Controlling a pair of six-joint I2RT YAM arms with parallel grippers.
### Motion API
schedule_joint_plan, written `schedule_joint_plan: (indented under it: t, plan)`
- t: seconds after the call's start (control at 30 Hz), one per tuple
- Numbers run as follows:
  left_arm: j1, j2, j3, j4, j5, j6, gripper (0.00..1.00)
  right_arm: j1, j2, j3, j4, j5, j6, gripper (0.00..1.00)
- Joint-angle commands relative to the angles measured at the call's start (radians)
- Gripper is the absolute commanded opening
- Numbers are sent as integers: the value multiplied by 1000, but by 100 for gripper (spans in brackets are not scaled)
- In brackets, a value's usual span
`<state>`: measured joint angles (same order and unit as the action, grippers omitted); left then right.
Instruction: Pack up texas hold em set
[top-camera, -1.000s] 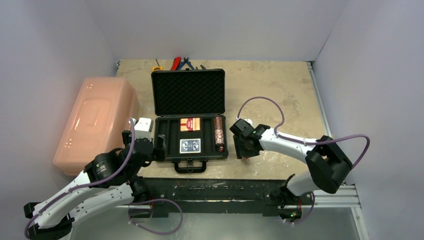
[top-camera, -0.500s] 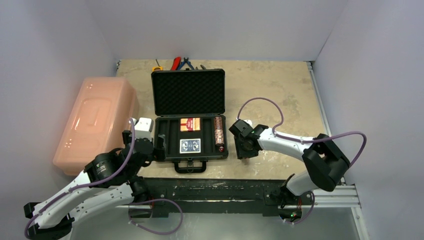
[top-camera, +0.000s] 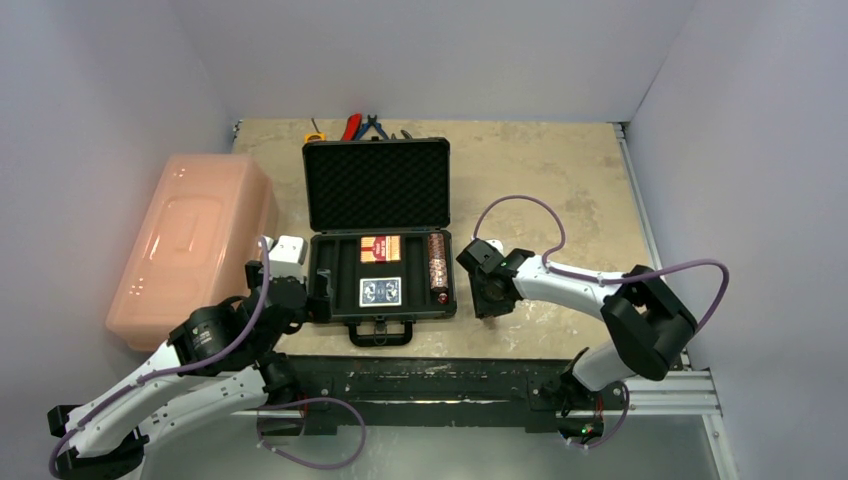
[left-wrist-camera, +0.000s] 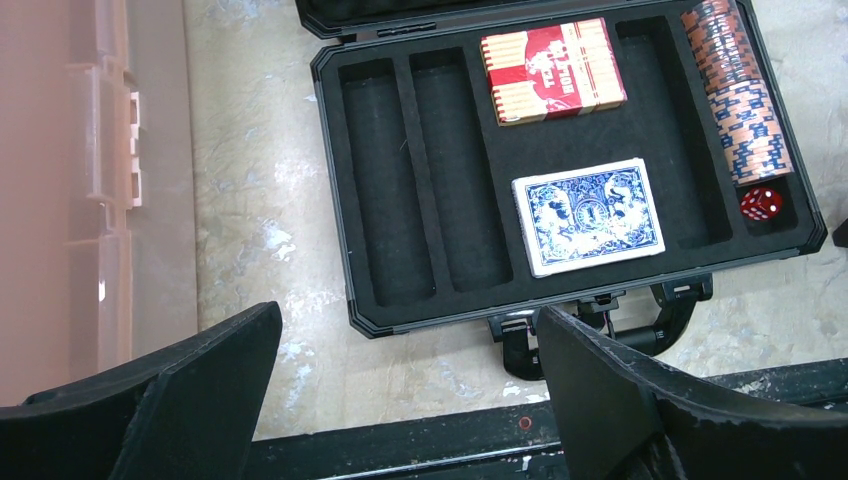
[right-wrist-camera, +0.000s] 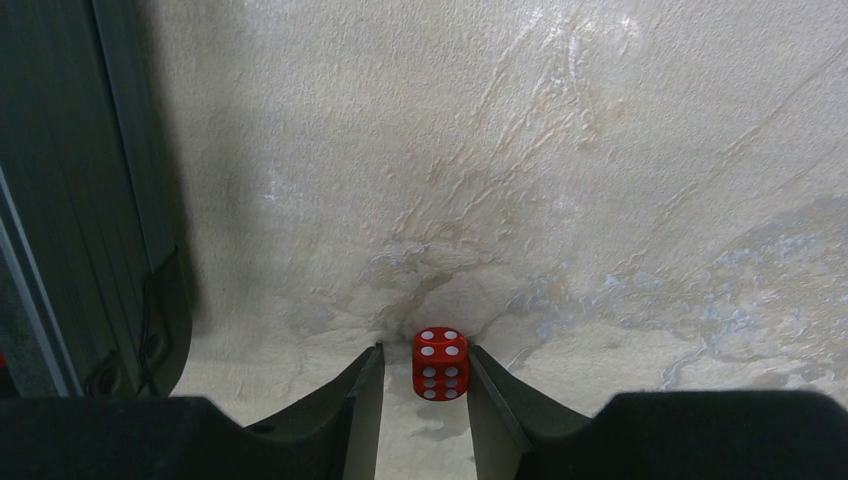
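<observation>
My right tool (right-wrist-camera: 423, 350) points down at the worktop (right-wrist-camera: 600, 150) with a red die (right-wrist-camera: 439, 365) between its fingers (right-wrist-camera: 365, 400). The tool is narrowed but not clamped: one finger lies just beside the die, the other leaves a sliver of worktop showing, and the die sits on the surface. The fingers' roots are cut off by the bottom of my wrist view. A dark ribbed surface (right-wrist-camera: 70, 200) runs off the edge on one side, and from there I cannot tell what it is. From above, this tool (top-camera: 490, 305) hangs just beside the open case (top-camera: 376, 185), on its chip side, and hides the die. My left tool (left-wrist-camera: 410, 312) is spread wide and holds nothing, with only the finger ends in view. Ahead of it lies the case's foam tray (left-wrist-camera: 385, 180). In the tray, the blue deck (left-wrist-camera: 588, 215) is nearest, the red deck (left-wrist-camera: 553, 70) is beyond it, and the chip roll (left-wrist-camera: 740, 95) is in the far slot with a second die (left-wrist-camera: 761, 203) at its near end. The handle (left-wrist-camera: 600, 325) is partly hidden behind one fingertip. The pink bin (left-wrist-camera: 60, 180) blurs past the other finger. Small tools (top-camera: 362, 125) beyond the lid include blue-handled pliers.
</observation>
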<state>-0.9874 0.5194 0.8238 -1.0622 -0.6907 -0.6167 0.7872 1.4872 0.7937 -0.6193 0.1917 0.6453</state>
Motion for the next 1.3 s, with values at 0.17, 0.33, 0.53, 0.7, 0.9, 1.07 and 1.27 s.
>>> schedule_joint_plan:
  t: [0.17,0.33,0.53,0.7,0.9,1.07,1.27]
  plan:
    - [5,-4,-3,34,0,17,100,1,33,27,-14,44,11,33]
    - [5,-8,-4,36,2,17,100,1,28,27,-16,48,13,23]
    - [5,-6,-4,36,2,20,100,1,22,30,-26,55,19,2]
    - [6,-8,-4,36,4,19,100,1,18,52,-48,75,20,0]
    - [6,-9,-4,34,-3,16,100,1,16,134,-96,102,1,0]
    - [4,-9,-3,30,-7,12,100,1,16,195,-139,116,-17,0]
    - [4,-21,-4,21,-18,1,100,2,2,262,-171,118,-39,0]
